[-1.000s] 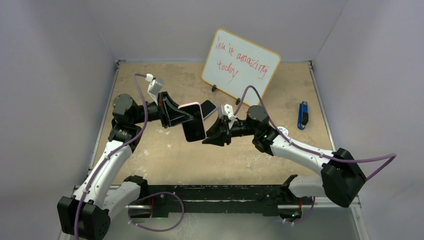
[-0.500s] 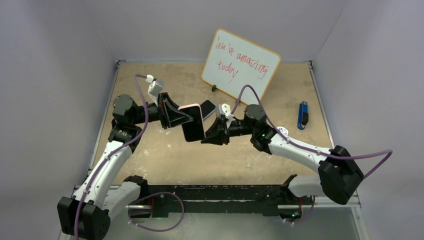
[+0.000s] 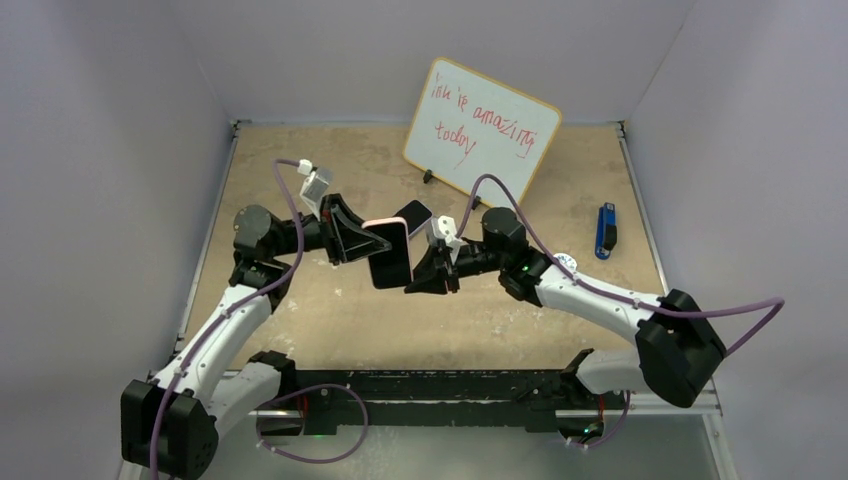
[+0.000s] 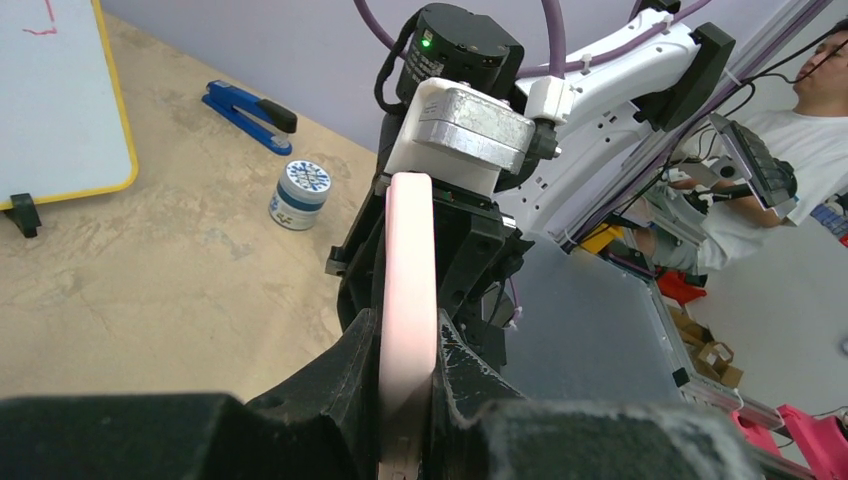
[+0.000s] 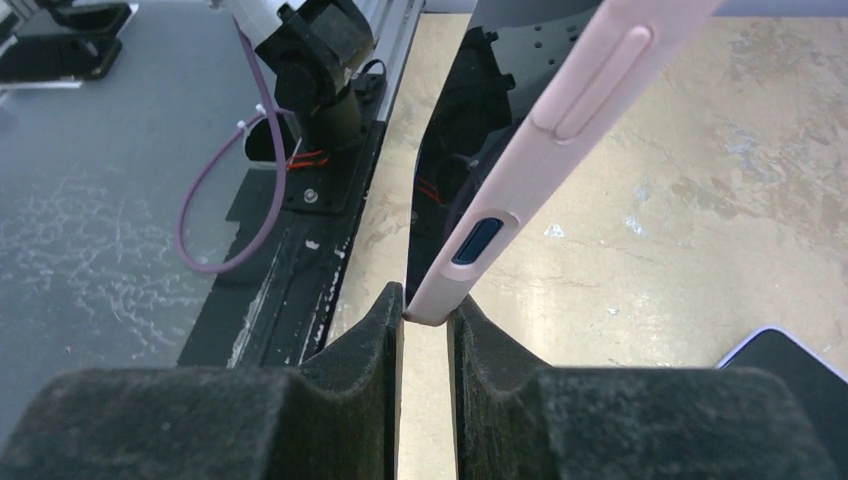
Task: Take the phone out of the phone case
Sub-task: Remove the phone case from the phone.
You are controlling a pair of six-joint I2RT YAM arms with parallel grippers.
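Note:
A pink phone case point(image 3: 388, 224) with a black phone point(image 3: 390, 262) in it hangs above the table's middle. My left gripper point(image 3: 372, 240) is shut on the case's left side. In the left wrist view the pink case edge point(image 4: 408, 270) stands upright, squeezed between both fingers of my left gripper point(image 4: 408, 385). My right gripper point(image 3: 412, 283) pinches the case's lower right corner. In the right wrist view the case corner point(image 5: 470, 255) sits between the tips of my right gripper point(image 5: 430, 312), with the dark phone screen point(image 5: 450, 150) on its left face.
A second dark phone point(image 3: 413, 212) lies on the table behind the held one. A whiteboard point(image 3: 480, 125) with red writing stands at the back. A blue stapler point(image 3: 605, 230) and a small round tin point(image 3: 566, 261) lie to the right.
My left arm has carried the phone and case slightly right and down. My right gripper has closed on the case's lower corner.

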